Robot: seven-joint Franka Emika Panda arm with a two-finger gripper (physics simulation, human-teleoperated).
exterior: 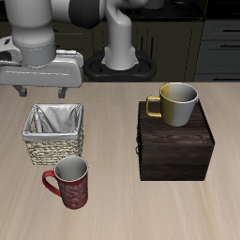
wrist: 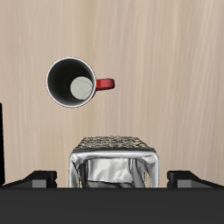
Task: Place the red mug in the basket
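Note:
The red mug (exterior: 67,183) stands upright on the table near the front edge, its handle pointing away from the wooden box. The wicker basket (exterior: 53,150) with its grey-white cloth lining stands just behind the mug and holds nothing. My gripper (exterior: 39,91) hangs open and empty above the basket's far rim, well clear of the mug. In the wrist view the mug (wrist: 72,81) shows from above with its pale inside and red handle. The basket (wrist: 114,143) lies between my spread fingertips (wrist: 39,179).
A yellow-olive mug (exterior: 178,101) stands on a dark brown wooden box (exterior: 173,150) beside the basket, across a strip of bare table. The robot's base (exterior: 117,47) stands at the table's back.

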